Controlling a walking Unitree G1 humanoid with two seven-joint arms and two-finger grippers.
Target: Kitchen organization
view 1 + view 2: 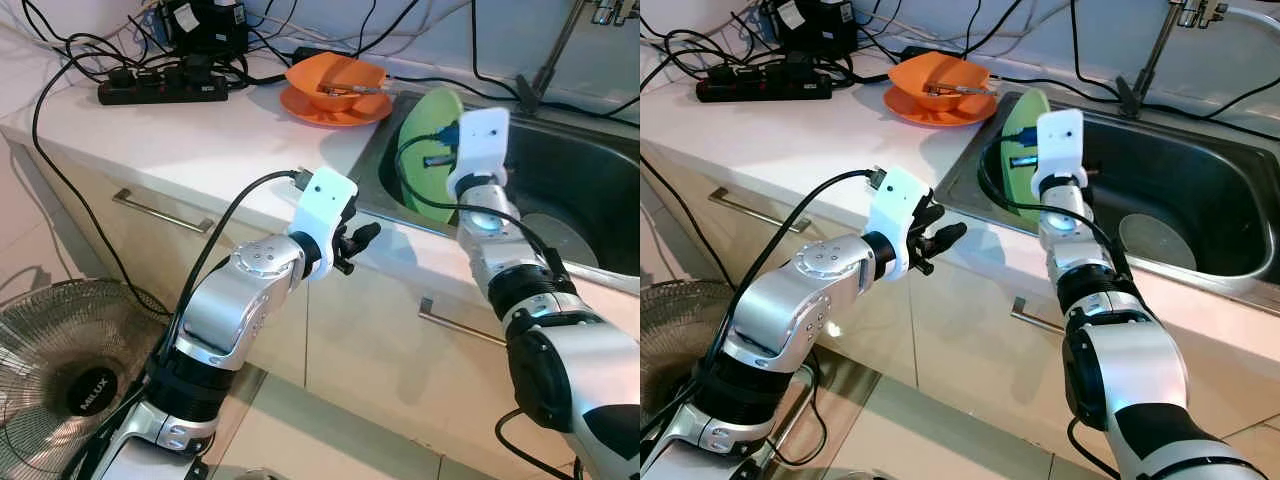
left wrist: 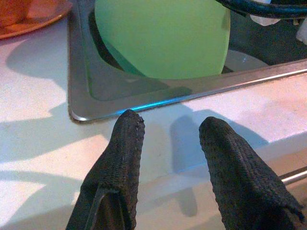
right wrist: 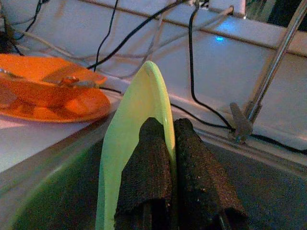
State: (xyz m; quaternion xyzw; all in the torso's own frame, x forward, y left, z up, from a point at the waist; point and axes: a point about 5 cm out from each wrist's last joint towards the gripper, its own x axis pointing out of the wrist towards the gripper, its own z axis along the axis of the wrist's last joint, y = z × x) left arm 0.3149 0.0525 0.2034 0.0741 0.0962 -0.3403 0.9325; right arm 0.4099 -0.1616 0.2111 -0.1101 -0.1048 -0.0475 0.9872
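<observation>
A light green plate [image 1: 425,135] stands on edge at the left end of the steel sink [image 1: 590,190]. My right gripper [image 3: 165,125] is shut on the green plate's rim [image 3: 129,120], one finger on each face. My left gripper [image 1: 362,238] is open and holds nothing. It hovers over the white counter's front edge, just short of the sink's near left corner [image 2: 79,115]. On the counter behind the sink's left end, an orange bowl [image 1: 335,80] holding a utensil sits on an orange plate [image 1: 310,108].
A black power strip [image 1: 160,90] with tangled cables lies at the counter's back left. The tap [image 1: 550,60] rises behind the sink, and a pale round disc [image 1: 560,235] lies on the sink's bottom. A fan [image 1: 70,350] stands on the floor at left. Drawer handles [image 1: 160,212] run below the counter.
</observation>
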